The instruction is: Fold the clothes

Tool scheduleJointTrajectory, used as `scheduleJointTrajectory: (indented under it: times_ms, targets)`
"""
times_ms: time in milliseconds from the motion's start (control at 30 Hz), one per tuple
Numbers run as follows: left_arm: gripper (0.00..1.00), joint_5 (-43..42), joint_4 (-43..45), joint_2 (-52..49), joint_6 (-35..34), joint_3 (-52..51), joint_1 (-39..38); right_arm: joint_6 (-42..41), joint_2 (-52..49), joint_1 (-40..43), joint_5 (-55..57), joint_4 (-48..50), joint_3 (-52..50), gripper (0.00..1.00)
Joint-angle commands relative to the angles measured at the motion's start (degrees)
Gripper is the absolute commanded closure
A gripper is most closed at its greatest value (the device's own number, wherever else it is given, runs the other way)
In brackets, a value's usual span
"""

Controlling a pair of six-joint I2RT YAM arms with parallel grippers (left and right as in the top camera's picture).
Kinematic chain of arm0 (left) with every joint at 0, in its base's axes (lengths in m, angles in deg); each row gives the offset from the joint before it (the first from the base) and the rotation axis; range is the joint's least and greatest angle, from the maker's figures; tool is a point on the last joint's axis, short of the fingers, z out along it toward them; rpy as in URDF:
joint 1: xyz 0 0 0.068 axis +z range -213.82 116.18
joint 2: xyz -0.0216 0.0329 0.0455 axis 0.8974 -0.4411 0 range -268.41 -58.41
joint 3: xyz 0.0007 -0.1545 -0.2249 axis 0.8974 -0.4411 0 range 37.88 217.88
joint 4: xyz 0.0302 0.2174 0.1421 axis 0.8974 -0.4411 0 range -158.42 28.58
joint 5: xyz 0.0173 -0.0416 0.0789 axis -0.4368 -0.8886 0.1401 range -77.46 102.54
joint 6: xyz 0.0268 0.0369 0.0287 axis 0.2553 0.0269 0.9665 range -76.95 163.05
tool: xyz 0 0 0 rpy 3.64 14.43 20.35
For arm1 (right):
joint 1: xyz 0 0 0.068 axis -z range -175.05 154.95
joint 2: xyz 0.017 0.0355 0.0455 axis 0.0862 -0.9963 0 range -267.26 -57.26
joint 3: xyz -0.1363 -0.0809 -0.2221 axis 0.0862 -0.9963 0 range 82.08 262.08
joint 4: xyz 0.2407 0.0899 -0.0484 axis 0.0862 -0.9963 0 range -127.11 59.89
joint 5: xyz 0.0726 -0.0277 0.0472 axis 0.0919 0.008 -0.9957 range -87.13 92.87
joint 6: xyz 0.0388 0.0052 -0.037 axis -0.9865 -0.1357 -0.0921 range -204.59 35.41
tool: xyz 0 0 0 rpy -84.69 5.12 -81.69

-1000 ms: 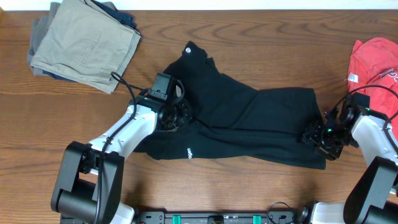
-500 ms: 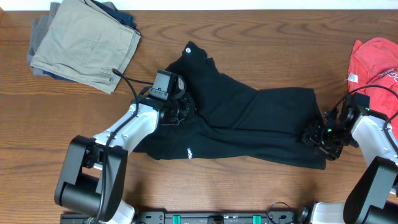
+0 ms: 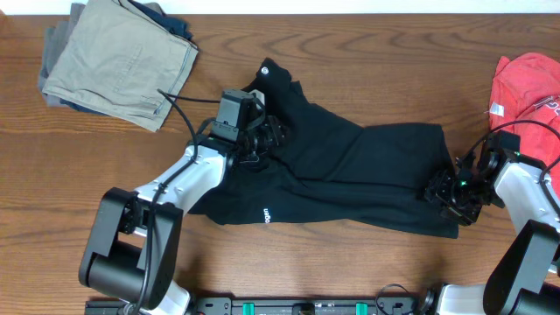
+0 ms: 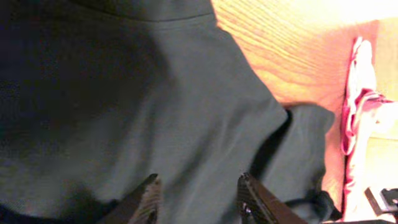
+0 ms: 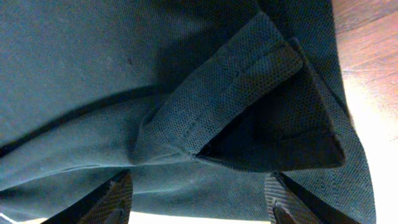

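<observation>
**Left end effector (image 3: pixel 264 136) repositioned over the clothes (image 3: pixel 359 171), which lie unfolded at centre frame.**
In the last second it slid up and right with fingers parted, and the cloth's outline did not change. The right end effector (image 3: pixel 451 191), spread wide at the right hem, stayed put. Judged: no fold begun.

The left arm (image 3: pixel 185 175) and right arm (image 3: pixel 525 188) wear glossy white shells between bulky black joints, thin black cables (image 3: pixel 172 99) loop off them, and the fingers (image 4: pixel 146 199) are matte black.
</observation>
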Motion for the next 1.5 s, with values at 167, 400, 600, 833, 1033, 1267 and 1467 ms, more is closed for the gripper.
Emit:
scheduleJointTrajectory:
  times_ms: [167,400,600,833,1033,1267,1467]
  targets:
    - [0.59,-5.0,-6.6,2.9,0.7,1.1,1.4,0.8,-0.3,-0.3,-0.7,-0.7,-0.2,0.34]
    - [0.55,-6.8,-17.0,14.3,0.7,1.4,3.1,0.8,-0.3,-0.3,-0.7,0.2,-0.2,0.33]
    - [0.51,-1.2,-32.9,16.8,-4.0,1.2,2.9,0.8,-0.3,-0.3,-0.7,0.2,-0.2,0.33]
    - [0.51,0.6,-33.8,10.4,-11.3,-1.1,2.9,0.8,-0.3,-0.3,-0.7,0.2,-0.2,0.33]
    - [0.51,0.3,-28.5,3.5,-14.1,-1.1,2.9,0.8,-0.3,-0.3,-0.7,0.0,-0.3,0.33]
    - [0.51,0.8,-21.1,0.5,-14.0,-1.1,2.9,0.8,-0.3,-0.3,-0.7,0.1,-0.3,0.33]
    - [0.51,0.9,-14.3,0.5,-13.4,-1.1,2.9,0.8,-0.3,-0.3,-0.7,0.1,-0.3,0.32]
